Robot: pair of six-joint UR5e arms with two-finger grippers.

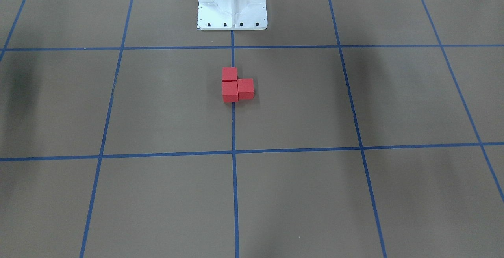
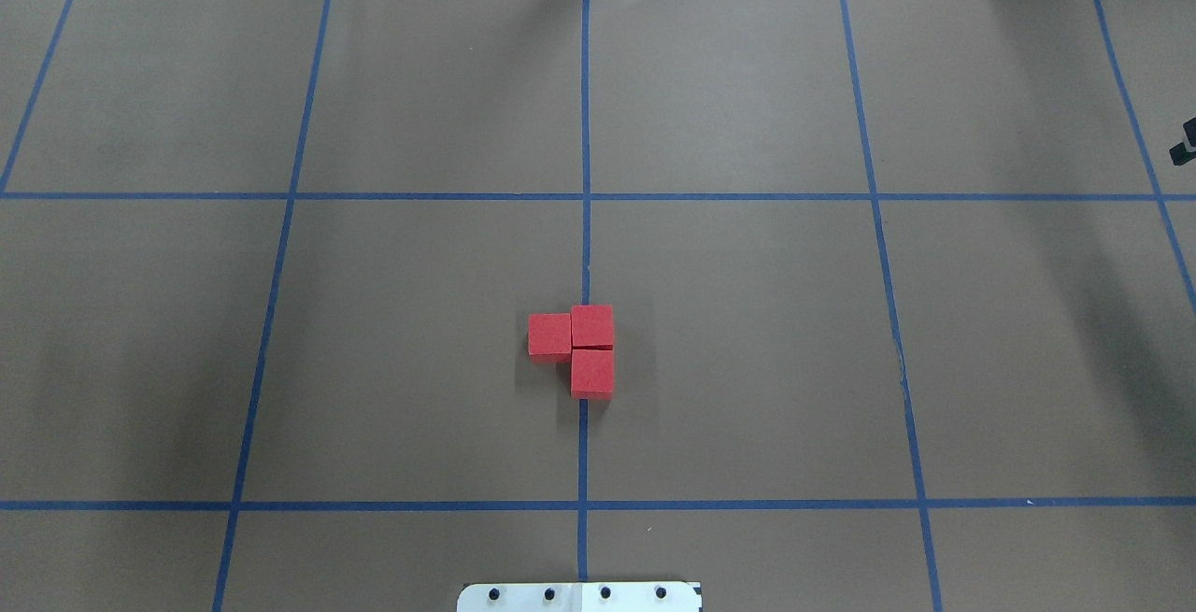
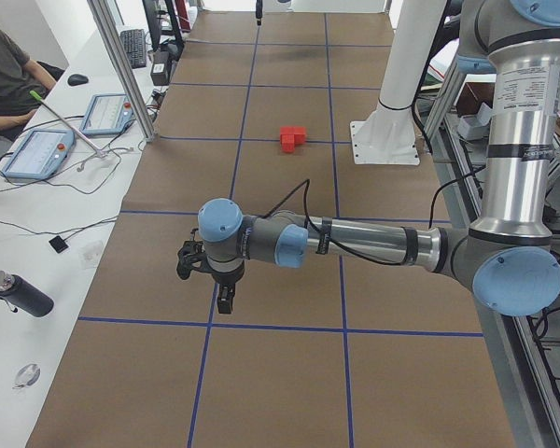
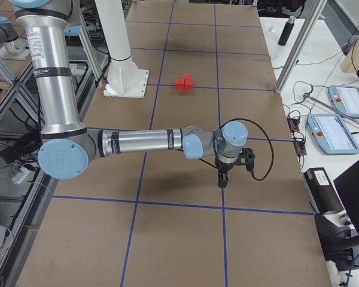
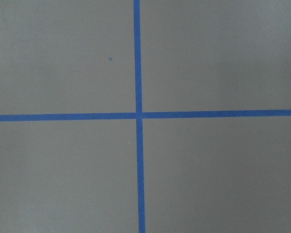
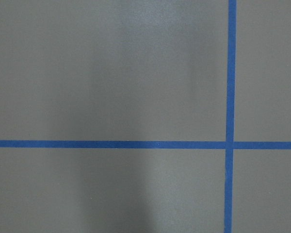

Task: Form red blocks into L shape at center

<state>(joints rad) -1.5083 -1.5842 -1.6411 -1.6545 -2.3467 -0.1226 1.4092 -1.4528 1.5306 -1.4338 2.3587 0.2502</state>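
White base plate [image 2: 579, 596], nearest the robot, on the brown surface [image 2: 747, 313]. Next item?

Red blocks [image 2: 591, 374], three. Two touch in a row along the middle blue tape line [image 2: 585, 79]. The third sits against the farther one's side, toward the robot's left. Together they make an L at the center [image 2: 585, 266].

Arms?

Left claw [image 3: 224, 306], well apart from the blocks at the robot's left end, pointing down above the tape grid, touching nothing. Clenched or released: cannot tell. Right claw [image 4: 222, 179], same pose at the opposite end, likewise cannot tell.

Containers?

Dark bottle [image 3: 19, 294], standing on the white side surface [image 3: 37, 243], contents not visible. Second dark bottle [image 4: 289, 30], upright on another white side surface [image 4: 323, 60] farther off, contents not visible.
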